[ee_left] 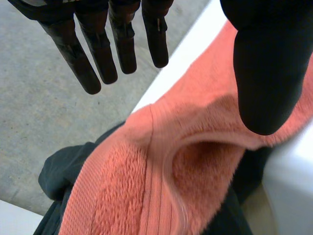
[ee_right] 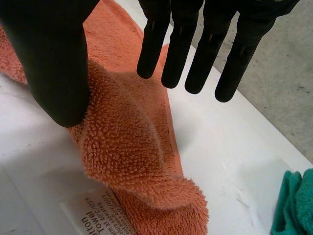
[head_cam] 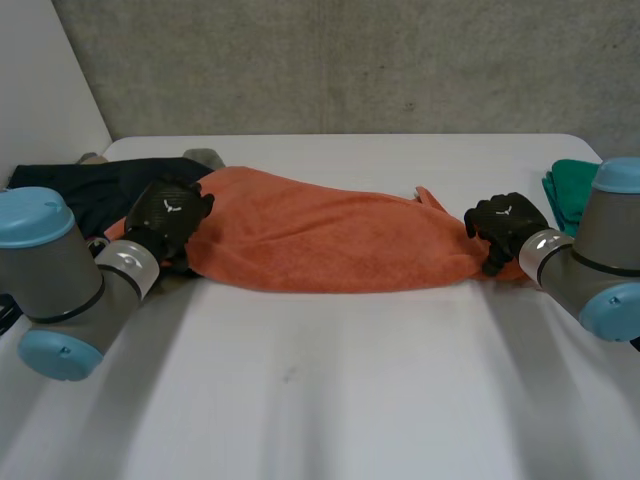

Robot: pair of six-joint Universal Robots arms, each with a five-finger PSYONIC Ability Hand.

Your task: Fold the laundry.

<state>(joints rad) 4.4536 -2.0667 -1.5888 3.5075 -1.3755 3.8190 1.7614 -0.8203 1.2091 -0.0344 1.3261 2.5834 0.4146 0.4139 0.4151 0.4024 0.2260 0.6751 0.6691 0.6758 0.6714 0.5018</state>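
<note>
Orange towel (head_cam: 330, 245) bunched lengthwise, left robot hand (head_cam: 168, 213) and right robot hand (head_cam: 505, 225) unclenched, empty

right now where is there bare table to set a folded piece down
Bare: the wide front of the white table, nearer than the orange towel, and the strip behind it up to the wall. Crowded: the dark garment by the left hand, the green cloth by the right hand.
</note>
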